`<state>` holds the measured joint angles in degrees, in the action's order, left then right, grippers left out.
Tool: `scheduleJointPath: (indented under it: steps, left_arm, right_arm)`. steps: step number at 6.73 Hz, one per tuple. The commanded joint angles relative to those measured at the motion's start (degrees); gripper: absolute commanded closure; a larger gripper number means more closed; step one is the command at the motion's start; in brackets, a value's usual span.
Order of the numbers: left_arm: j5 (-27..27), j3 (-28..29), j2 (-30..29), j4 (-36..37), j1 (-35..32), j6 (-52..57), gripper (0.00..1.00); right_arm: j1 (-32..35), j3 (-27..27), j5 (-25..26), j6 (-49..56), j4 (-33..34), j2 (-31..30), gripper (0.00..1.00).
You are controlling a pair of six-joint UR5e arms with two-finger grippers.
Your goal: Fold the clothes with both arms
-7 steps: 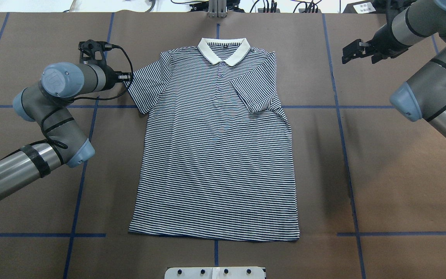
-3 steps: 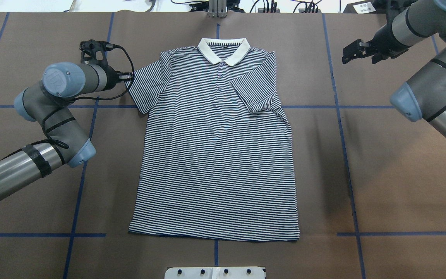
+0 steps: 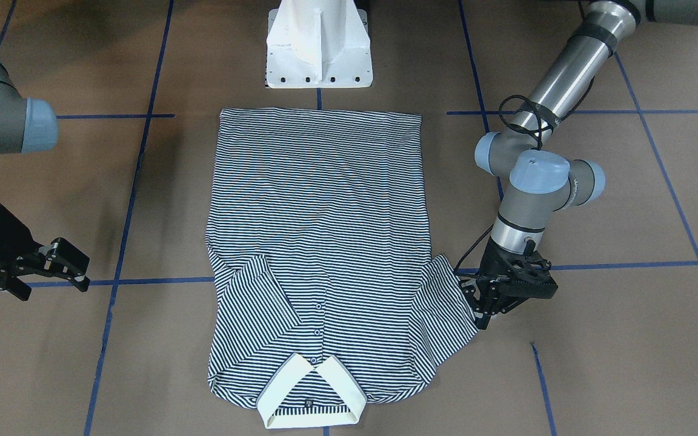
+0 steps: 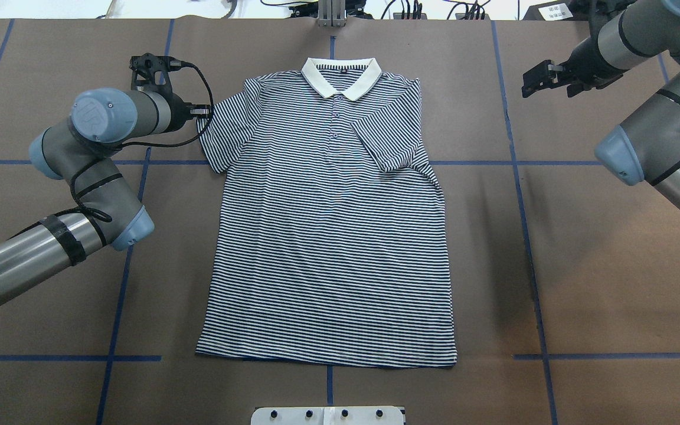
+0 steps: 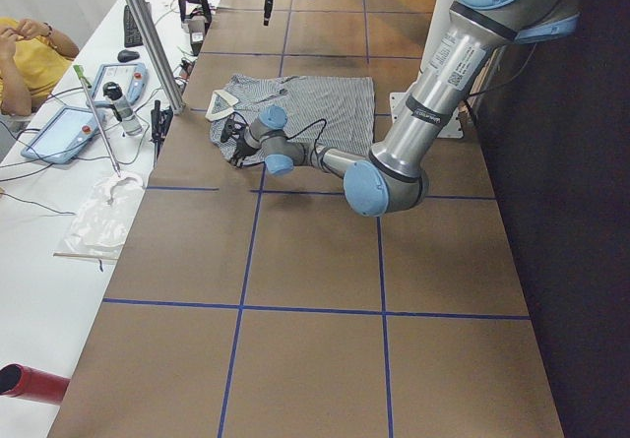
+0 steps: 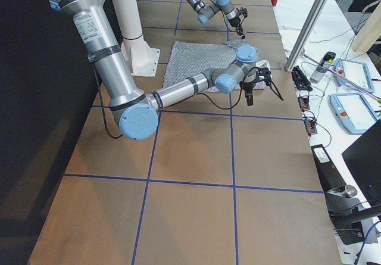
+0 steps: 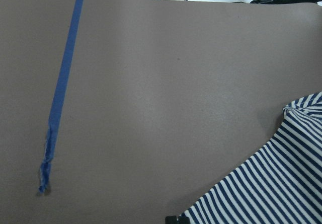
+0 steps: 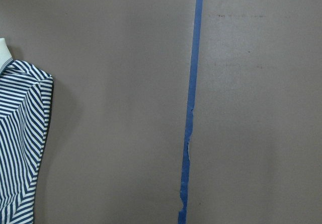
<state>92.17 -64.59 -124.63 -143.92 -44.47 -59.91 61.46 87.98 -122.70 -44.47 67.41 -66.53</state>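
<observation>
My left gripper [image 4: 205,112] touches the sleeve [image 4: 225,133] edge at the flat shirt's [image 4: 328,248] ten o'clock; it is shut. My right gripper [image 4: 532,81] hangs spread and empty at two o'clock, well apart.

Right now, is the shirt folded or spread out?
Mostly spread: shirt lies flat, one sleeve folded onto its chest.
</observation>
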Motion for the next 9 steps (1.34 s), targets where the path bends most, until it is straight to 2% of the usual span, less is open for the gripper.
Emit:
scheduleJointPath:
  steps: [1, 2, 4, 5, 8, 9]
  left_arm:
    - [0.1, -3.4, -2.7, 7.1, 0.1, -0.5, 1.0]
    - [0.1, -6.7, -3.5, 12.3, 0.4, -1.1, 1.0]
    - [-0.4, -7.0, -9.0, 20.5, 5.2, -9.1, 1.0]
    - [-2.9, -6.8, -11.1, 22.2, 7.9, -12.0, 1.0]
    - [-3.4, -2.7, -14.9, 22.1, 10.0, -14.0, 1.0]
    - [-3.4, -2.7, -15.0, 22.1, 10.0, -12.6, 0.62]
  right_arm:
    - [0.0, 0.1, 0.0, -0.1, 0.0, 0.0, 0.0]
    - [0.0, 0.1, 0.1, -0.1, 0.0, 0.0, 0.0]
    - [0.1, 0.1, 0.1, -0.3, 0.0, 0.0, 0.0]
    - [0.0, 0.2, 0.1, -0.4, 0.0, 0.1, 0.0]
    - [0.0, 0.3, 0.1, -0.7, 0.0, 0.1, 0.0]
    - [0.0, 0.4, 0.1, -0.7, 0.0, 0.2, 0.0]
